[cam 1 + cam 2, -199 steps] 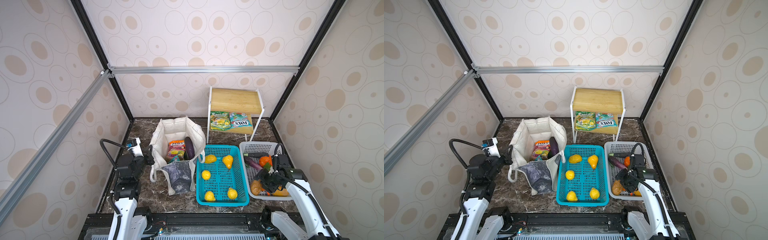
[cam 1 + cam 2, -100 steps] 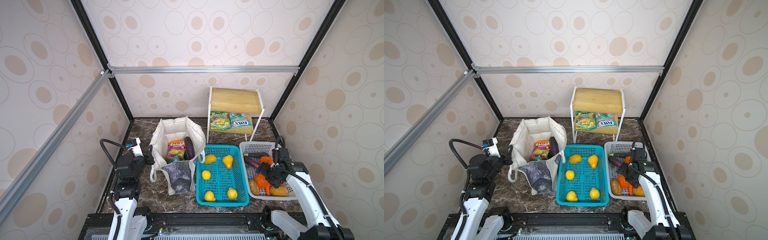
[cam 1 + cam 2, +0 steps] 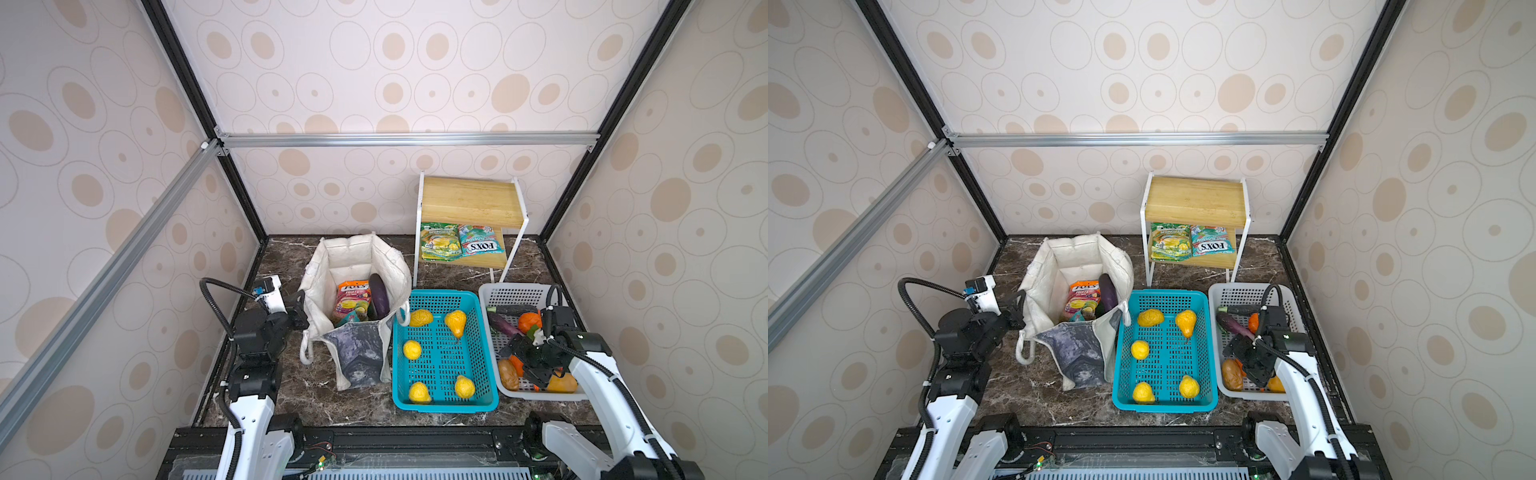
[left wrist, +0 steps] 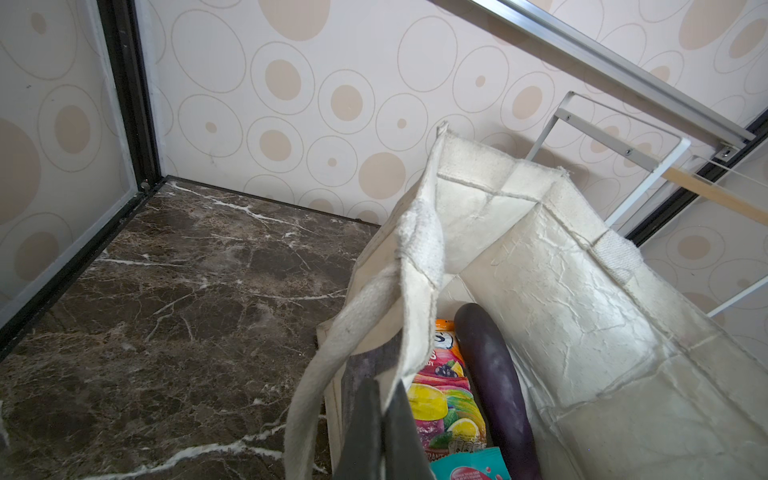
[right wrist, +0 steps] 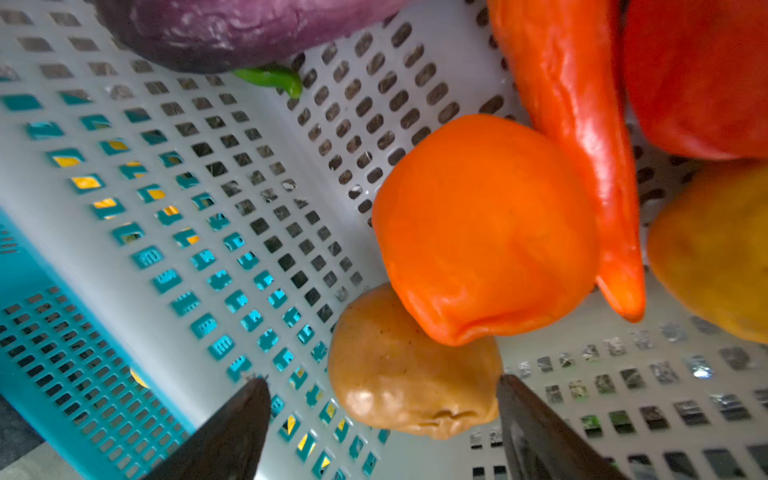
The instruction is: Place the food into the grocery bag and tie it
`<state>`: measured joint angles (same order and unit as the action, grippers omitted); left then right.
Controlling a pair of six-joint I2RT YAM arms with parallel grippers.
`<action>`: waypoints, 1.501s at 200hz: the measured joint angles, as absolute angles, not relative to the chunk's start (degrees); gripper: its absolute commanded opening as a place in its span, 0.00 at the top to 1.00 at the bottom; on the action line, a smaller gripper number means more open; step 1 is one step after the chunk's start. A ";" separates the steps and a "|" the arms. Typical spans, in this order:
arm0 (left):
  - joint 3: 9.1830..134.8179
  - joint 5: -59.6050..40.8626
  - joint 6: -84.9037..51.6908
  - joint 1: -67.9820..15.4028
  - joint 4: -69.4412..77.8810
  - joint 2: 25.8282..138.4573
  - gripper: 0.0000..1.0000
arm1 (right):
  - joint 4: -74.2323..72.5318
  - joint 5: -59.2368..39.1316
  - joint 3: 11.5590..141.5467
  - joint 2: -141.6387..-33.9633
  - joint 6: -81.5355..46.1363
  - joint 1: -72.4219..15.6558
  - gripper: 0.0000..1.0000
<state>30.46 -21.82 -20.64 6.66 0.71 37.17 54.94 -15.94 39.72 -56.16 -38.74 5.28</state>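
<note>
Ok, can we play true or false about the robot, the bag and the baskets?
The left hand is shut on the rim of the grocery bag. True.
The right hand is squeezing the potato. False: it is open, just by the potato.
A purple eggplant is already in the bag. True.
The teal basket holds red fruit. False: it holds yellow fruit.

You have the grocery bag standing upright and open, with an orange candy packet and a purple eggplant inside. The brown potato and the orange fruit lie touching in the white basket.
</note>
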 measured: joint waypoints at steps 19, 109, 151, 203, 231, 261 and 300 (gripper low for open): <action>30.48 -21.80 -20.64 6.66 0.71 37.17 1.00 | 53.74 -16.64 38.72 -57.41 -39.16 5.28 0.13; 30.48 -21.80 -20.64 6.66 0.71 37.23 1.00 | 47.29 -17.74 35.11 -62.06 -41.19 6.04 0.38; 30.48 -21.78 -20.62 6.66 0.71 37.23 1.00 | 47.86 -17.32 35.46 -60.18 -40.93 6.13 0.52; 30.48 -21.78 -20.64 6.66 0.71 37.23 1.00 | 49.39 -18.79 38.22 -56.14 -41.04 6.13 0.57; 30.46 -21.78 -20.64 6.66 0.71 37.23 1.00 | 51.03 -17.23 40.51 -55.92 -40.80 6.13 0.57; 30.48 -21.78 -20.64 6.66 0.71 37.23 1.00 | 52.34 -14.06 44.64 -56.03 -40.21 6.15 0.57; 30.48 -21.78 -20.64 6.66 0.71 37.23 1.00 | 51.57 -9.91 50.46 -58.72 -39.79 6.35 0.56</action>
